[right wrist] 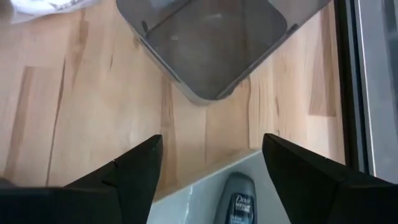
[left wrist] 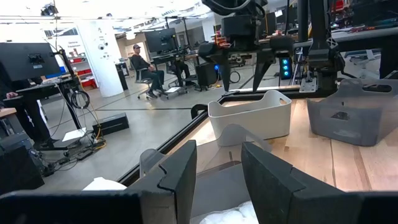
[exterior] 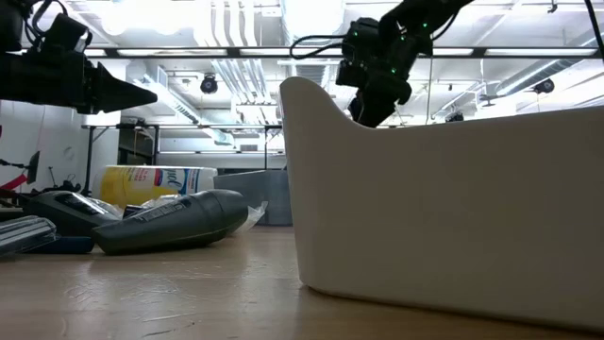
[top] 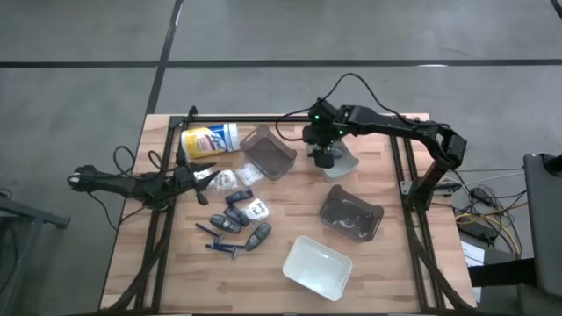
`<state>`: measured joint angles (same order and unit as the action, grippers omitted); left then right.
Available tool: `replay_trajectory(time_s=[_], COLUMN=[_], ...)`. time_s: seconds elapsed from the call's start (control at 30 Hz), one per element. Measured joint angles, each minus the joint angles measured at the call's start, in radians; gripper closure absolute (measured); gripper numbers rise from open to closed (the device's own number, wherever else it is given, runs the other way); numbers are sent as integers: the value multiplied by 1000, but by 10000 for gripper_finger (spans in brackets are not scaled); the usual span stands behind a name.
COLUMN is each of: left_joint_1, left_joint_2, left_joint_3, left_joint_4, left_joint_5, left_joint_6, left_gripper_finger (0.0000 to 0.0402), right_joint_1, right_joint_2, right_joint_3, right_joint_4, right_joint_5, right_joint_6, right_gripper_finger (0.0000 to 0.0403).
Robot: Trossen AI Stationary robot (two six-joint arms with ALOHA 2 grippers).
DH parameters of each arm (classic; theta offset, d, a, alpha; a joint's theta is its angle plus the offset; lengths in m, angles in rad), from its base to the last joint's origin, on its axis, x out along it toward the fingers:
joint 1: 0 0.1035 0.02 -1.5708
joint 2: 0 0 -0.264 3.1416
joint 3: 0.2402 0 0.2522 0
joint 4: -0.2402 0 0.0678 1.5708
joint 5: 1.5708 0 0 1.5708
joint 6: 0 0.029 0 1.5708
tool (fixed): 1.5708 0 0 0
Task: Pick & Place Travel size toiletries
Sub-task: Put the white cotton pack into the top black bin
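Travel size toiletries (top: 235,219) lie scattered at centre-left of the surface (top: 290,215), one in the upper-centre bin (top: 344,162); the right claw (top: 323,158), open and empty above it, risks clipping the rim, while the left claw (top: 200,174) stands part-open.

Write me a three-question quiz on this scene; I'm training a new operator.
1. True or false: the right gripper hangs open over the white bin.
2. What lies in that bin? A) a dark bottle B) a toothbrush C) nothing
3. Fill in: the large thing nearest the left gripper is the yellow-labelled ____.
Key: 1 true; 2 A; 3 canister.
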<state>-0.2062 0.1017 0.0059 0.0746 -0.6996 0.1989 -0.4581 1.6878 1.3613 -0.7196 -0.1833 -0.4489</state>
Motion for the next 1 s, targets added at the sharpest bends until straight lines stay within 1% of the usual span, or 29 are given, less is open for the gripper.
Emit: replay_trajectory(time_s=[0.3,0.6,0.77,1.0], left_joint_1=[0,0,0,0], left_joint_2=[0,0,0,0], left_joint_3=[0,0,0,0], left_joint_4=[0,0,0,0], left_joint_5=[0,0,0,0], left_joint_6=[0,0,0,0], left_gripper_finger=[268,268,268,268], right_joint_1=[23,99,157,226], right_joint_2=[0,0,0,0], right_joint_3=[-8,-10,-10,-10], right_joint_4=[1,-3,9,44], right_joint_5=[0,1,1,0], right_joint_6=[166,274,327,386], right_gripper_finger=[168,182,182,165])
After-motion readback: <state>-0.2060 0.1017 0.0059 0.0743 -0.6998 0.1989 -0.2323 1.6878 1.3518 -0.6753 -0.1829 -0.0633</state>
